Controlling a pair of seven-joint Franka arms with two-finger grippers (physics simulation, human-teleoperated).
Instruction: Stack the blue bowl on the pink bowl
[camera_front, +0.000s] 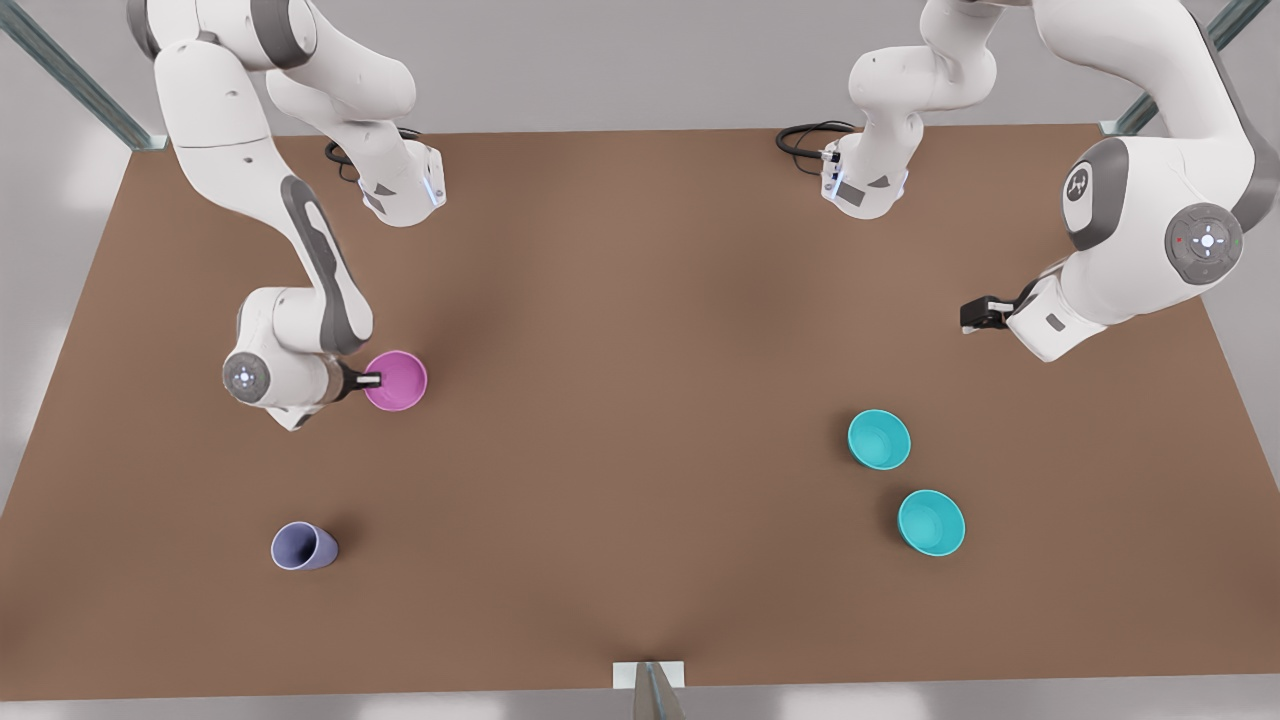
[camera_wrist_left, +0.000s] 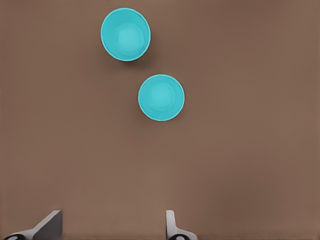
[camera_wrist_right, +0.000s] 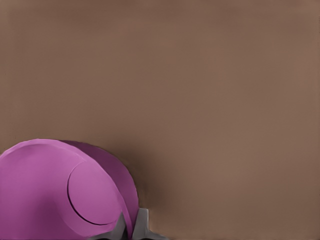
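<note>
At the front view's left, the pink bowl (camera_front: 396, 381) is clasped by its rim wall in the right claw (camera_front: 372, 380), which is clenched around it above the brown counter (camera_front: 640, 330). A lavender cup (camera_front: 303, 546) stands nearer, well apart.

At the front view's right, two almost identical cyan bowls are seen. The farther one, judged the bluer, is taken as the blue bowl (camera_front: 879, 439); the greener bowl (camera_front: 931, 522) sits just beside it, nearer.

The left claw (camera_front: 975, 312) hangs released, fingers spread, farther back and to the right of the blue bowl, so it is the closer arm. Being round, the bowl has no long axis.

No writing can be read.
</note>
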